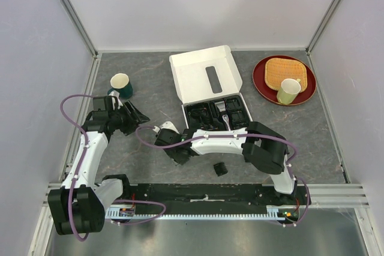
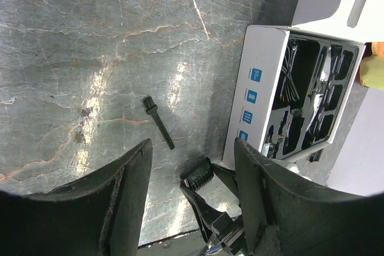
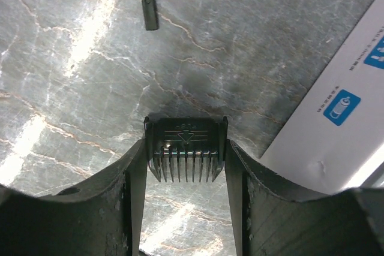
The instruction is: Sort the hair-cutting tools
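My right gripper (image 3: 186,148) is shut on a black comb guard (image 3: 186,142), one finger on each side and the teeth pointing back toward the wrist, low over the grey tabletop. In the top view that gripper (image 1: 173,146) is left of the box's black tray (image 1: 216,115), which holds several black pieces. Another comb guard (image 1: 221,168) lies on the table near the arm bases. A thin black brush (image 2: 158,122) lies on the table just beyond the held guard (image 2: 200,173). My left gripper (image 2: 193,145) hangs open and empty above the table, left of the right one (image 1: 135,114).
The white cardboard box (image 1: 207,76) stands open at the back centre, its side wall (image 3: 342,112) close to the right of my right gripper. A green cup (image 1: 122,84) is behind the left arm. A red plate (image 1: 261,82) at the back right carries a wicker mat and a cup (image 1: 288,90).
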Tool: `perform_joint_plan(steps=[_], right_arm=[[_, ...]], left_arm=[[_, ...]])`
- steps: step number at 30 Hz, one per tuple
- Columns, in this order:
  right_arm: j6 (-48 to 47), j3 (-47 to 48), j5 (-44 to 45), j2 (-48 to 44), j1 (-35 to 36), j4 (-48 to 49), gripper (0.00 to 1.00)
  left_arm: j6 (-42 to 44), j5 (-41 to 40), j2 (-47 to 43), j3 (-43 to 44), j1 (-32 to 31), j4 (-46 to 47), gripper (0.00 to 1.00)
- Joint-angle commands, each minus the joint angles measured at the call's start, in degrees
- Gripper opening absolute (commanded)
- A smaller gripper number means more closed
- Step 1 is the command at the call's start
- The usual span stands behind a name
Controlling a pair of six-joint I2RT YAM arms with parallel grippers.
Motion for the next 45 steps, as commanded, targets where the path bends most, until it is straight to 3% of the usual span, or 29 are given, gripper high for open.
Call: perform_joint_plan(steps=[1, 9, 13, 18, 29, 45], right_arm=[[0.64, 1.15, 5.54, -2.83, 0.05, -0.26, 0.39], [1.78, -1.23, 8.70, -14.96, 0.06, 3.26, 0.39], [2.84, -3.16, 16.14, -19.89, -0.73, 2.65, 0.39], [5.12, -8.25, 19.07, -24.11, -6.26, 2.38, 0.40], [8.55, -15.81, 19.96, -24.48, -15.58, 3.00, 0.40], [8.73, -19.33, 17.58, -22.89, -16.03, 6.24, 0.41]], left_arm=[[2.36, 2.72, -0.40, 0.53, 0.50, 1.40, 0.63], [3.67, 3.08, -1.55, 0.62, 0.58, -0.09, 0.63], [4.55, 4.92, -2.25, 0.27, 0.58, -0.27, 0.63], [4.99, 5.36, -2.43, -0.17, 0.58, 0.34, 0.63], [5.26, 6.42, -1.20, -1.49, 0.58, 1.22, 0.63], [5.35, 6.59, -1.28, -1.84, 0.58, 1.31, 0.63]])
